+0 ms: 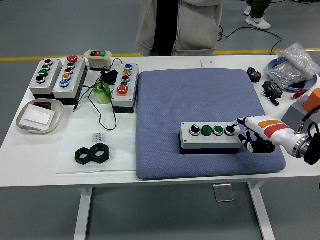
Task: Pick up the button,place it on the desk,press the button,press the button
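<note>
I am looking at the near part of the worktop (45, 170) first. The button box (210, 136) is lying on the blue mat (200, 95), in its near right part, with its long axis running left to right. Its four buttons are sitting in one row, and the red button (230, 130) is the last one on the right end.

My right hand (251, 135) is coming in from the right edge, just beside that right end of the box, so the box is lying directly to the left of the hand. The hand is holding nothing. One finger is reaching out to the red button and seems to be touching it; the other fingers (260, 146) are curling down on the mat. I judge the press is happening now.

My left hand is not showing anywhere. Farther away, a person (180, 25) is standing behind the worktop.
</note>
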Robot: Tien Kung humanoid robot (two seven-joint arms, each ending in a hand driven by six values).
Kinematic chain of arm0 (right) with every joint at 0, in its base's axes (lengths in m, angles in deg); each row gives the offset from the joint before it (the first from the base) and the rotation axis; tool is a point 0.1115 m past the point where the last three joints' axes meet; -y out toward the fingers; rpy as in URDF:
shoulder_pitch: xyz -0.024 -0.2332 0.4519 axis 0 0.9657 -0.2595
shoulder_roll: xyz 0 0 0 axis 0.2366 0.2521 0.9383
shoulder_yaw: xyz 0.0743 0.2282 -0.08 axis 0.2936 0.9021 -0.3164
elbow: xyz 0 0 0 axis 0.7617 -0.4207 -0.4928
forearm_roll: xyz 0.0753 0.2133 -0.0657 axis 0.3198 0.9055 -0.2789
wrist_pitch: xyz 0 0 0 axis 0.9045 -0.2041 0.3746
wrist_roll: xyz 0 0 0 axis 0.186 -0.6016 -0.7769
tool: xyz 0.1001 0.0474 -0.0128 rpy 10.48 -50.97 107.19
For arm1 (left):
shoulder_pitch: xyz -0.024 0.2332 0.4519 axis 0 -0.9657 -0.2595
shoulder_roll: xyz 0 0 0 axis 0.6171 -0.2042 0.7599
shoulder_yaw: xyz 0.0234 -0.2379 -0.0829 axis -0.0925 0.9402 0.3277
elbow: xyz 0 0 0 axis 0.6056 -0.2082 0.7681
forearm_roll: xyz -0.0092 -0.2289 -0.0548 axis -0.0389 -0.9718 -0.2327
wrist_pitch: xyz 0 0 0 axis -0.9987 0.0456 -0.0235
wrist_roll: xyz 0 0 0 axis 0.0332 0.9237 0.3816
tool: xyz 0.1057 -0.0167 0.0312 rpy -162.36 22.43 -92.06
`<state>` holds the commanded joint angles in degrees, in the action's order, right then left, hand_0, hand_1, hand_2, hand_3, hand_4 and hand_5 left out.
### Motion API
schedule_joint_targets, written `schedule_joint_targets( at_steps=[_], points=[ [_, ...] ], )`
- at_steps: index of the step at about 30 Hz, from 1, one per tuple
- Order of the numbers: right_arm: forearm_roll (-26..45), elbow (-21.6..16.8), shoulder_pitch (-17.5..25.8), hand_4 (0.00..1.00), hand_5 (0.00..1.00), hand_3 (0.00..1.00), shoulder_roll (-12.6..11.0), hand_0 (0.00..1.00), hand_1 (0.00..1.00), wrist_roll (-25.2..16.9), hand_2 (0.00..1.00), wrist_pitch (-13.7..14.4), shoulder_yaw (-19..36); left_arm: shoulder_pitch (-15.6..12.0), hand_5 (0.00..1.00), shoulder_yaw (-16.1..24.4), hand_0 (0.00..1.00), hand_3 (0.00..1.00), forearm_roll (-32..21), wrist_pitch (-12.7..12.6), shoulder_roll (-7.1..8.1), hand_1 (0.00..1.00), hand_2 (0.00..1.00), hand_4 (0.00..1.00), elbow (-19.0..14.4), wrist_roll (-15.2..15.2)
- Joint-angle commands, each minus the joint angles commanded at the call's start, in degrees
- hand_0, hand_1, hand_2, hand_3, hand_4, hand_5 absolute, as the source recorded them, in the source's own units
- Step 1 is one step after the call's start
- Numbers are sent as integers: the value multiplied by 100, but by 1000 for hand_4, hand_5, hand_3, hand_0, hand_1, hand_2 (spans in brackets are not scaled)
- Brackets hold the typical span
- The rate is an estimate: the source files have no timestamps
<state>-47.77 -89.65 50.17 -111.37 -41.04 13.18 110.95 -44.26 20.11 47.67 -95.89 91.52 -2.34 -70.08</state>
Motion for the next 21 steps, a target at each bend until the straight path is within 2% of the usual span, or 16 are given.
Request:
schedule_joint_targets(
  at_steps=[4, 12, 21],
  points=[
    [-64, -56, 23, 385, 2, 698, 6, 269, 40, -8, 170, 84, 75, -2, 998, -7, 761, 826, -11, 1, -1, 827, 860, 623, -1, 5],
    [-93, -421, 7, 408, 2, 714, -31, 277, 44, -91, 173, 408, 261, -7, 998, 14, 758, 825, 25, 4, 3, 827, 860, 621, -3, -6],
    [-128, -367, -141, 417, 2, 714, 92, 281, 47, -61, 176, 353, 5, -10, 998, 13, 759, 825, 23, -1, 2, 826, 860, 622, -2, -4]
  ],
)
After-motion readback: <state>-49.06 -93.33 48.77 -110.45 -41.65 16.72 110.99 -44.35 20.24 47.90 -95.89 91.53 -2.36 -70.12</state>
